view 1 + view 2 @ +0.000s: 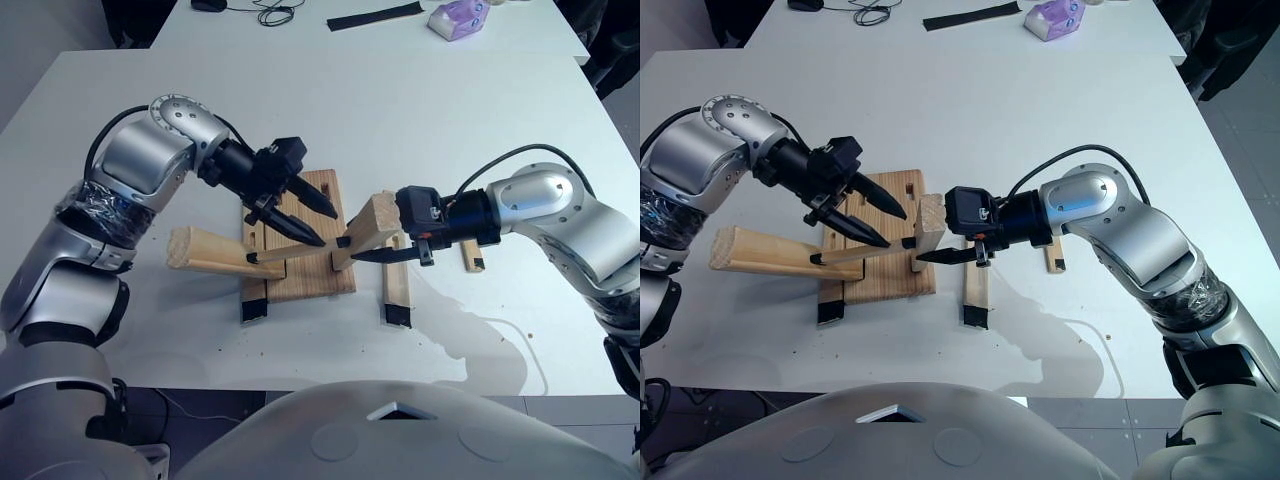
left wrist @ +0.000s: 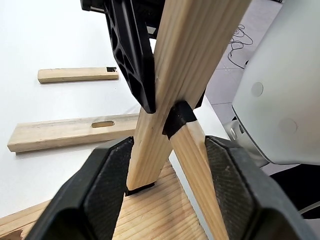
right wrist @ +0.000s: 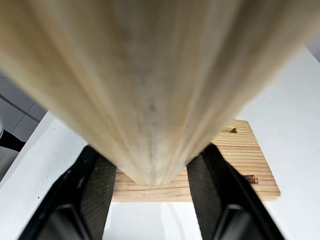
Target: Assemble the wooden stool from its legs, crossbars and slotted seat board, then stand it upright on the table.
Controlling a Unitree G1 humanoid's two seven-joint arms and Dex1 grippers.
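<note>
I count one seat board [image 1: 322,182], flat on the table [image 1: 400,110]. My right hand [image 1: 362,245] is clamped on one leg [image 1: 375,215], tilted at the board's edge. A crossbar [image 1: 300,252] links it to a second leg [image 1: 200,250]. My left hand [image 1: 325,228] hangs over that crossbar, fingers apart. Two black-tipped pieces [image 1: 397,290] [image 1: 255,300] and one short crossbar [image 1: 470,255] lie loose on the table.

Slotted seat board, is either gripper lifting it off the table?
No, the slotted seat board lies flat on the table, while the right gripper holds a wooden leg instead.
</note>
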